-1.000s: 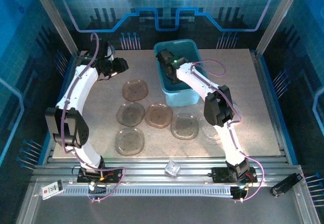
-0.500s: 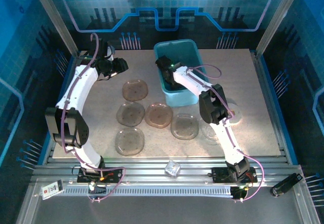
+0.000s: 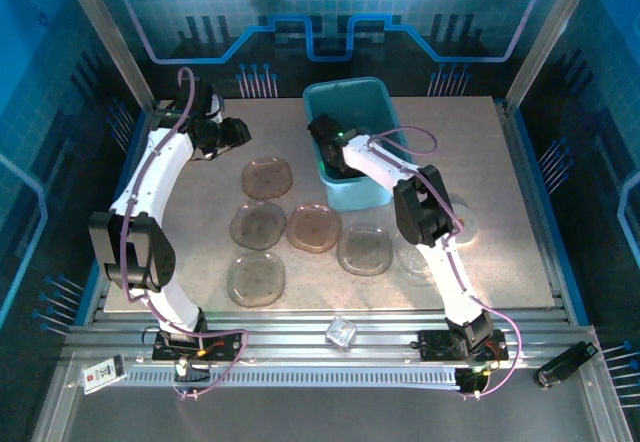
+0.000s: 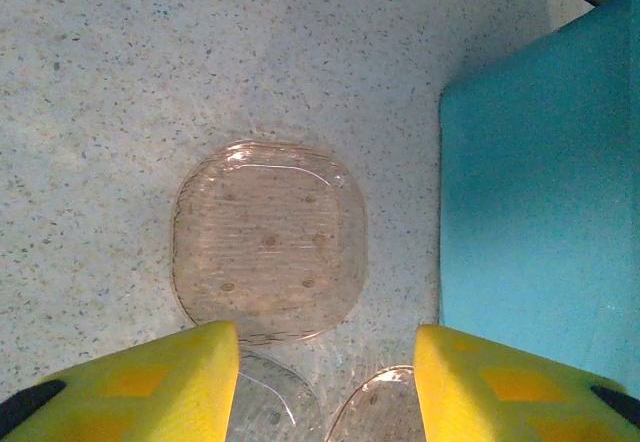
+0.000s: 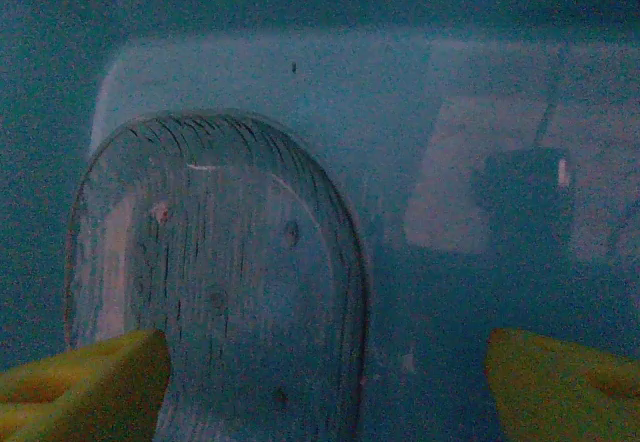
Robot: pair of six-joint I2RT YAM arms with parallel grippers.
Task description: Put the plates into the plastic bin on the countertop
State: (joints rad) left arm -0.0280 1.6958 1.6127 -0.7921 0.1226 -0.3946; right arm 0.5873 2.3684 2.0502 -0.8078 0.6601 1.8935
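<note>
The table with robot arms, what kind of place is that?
Probably a robot work cell, not a kitchen: a speckled countertop framed by metal rails, blue panels walling it in, and a left arm and right arm bolted at its near edge.

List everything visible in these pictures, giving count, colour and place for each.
countertop: one, beige speckled, under everything
plastic bin: one, teal-blue, far middle of the countertop
brown plates: five, smoky brown, left of and before the bin
clear plates: seemingly two, near-colourless, right of the brown ones
binned plate: one, translucent, inside the bin
cube: one, clear, near metal rail
left pincer: one, yellow fingers, open, above the countertop
right pincer: one, yellow fingers, open, inside the bin
</note>
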